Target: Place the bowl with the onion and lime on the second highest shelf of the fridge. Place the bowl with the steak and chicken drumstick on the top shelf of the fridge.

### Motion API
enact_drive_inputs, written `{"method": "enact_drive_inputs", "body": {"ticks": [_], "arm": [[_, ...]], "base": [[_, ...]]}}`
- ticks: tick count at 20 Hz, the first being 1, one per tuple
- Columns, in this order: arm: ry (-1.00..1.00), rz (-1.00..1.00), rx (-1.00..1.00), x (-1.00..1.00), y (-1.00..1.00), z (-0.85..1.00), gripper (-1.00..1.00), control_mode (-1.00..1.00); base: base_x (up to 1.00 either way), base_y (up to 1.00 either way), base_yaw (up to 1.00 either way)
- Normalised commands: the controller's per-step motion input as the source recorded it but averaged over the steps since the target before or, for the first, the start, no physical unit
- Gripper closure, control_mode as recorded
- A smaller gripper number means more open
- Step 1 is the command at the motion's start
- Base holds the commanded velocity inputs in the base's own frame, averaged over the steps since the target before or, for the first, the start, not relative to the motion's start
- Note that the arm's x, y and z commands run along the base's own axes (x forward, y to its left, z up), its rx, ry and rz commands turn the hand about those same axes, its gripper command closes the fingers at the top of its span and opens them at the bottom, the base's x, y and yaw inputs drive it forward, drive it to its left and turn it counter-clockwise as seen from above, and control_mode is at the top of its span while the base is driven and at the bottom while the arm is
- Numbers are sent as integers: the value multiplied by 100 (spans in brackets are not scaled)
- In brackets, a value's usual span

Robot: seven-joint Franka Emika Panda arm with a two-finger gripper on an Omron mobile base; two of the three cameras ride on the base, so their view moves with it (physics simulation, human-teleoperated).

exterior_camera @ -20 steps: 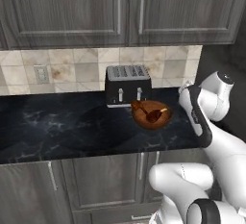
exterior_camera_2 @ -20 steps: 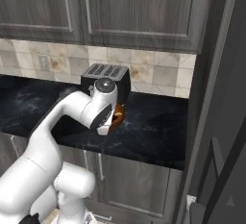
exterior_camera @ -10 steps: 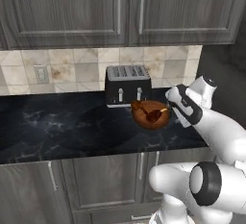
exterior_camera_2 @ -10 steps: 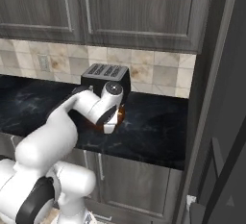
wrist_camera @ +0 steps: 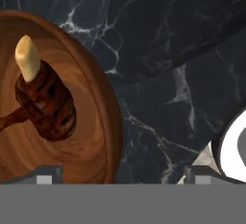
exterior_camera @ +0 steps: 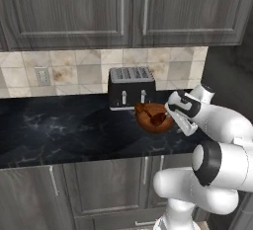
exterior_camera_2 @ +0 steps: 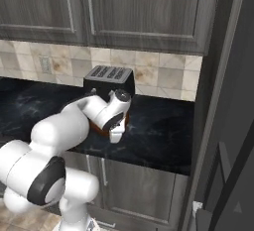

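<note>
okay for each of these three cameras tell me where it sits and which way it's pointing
Left base view: behind-left of the arm, facing the toaster and brown bowl; arm at lower right.
Right base view: behind-right, same counter; arm at lower left.
Hand view: on the hand, looking down at the bowl's rim beside the drumstick; finger tips at the bottom.
Both base views share the toaster.
</note>
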Motion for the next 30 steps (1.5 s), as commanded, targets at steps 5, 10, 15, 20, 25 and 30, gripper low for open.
{"method": "enact_drive_inputs", "body": {"ticks": [5, 10, 15, 20, 25, 30], "arm": [[0, 2, 0, 33, 6, -24, -100, -100], [0, 0, 0, 24, 8, -31, -100, -100], [0, 0, 0, 25, 9, -22, 100, -100], [1, 1, 0, -6, 2, 0, 100, -100], [-1, 0, 0, -34, 1, 7, 100, -100], [-4, 0, 0, -69, 10, 60, 100, -100]], "base": [[0, 0, 0], [0, 0, 0], [0, 0, 0], [0, 0, 0], [0, 0, 0], [0, 0, 0]]}}
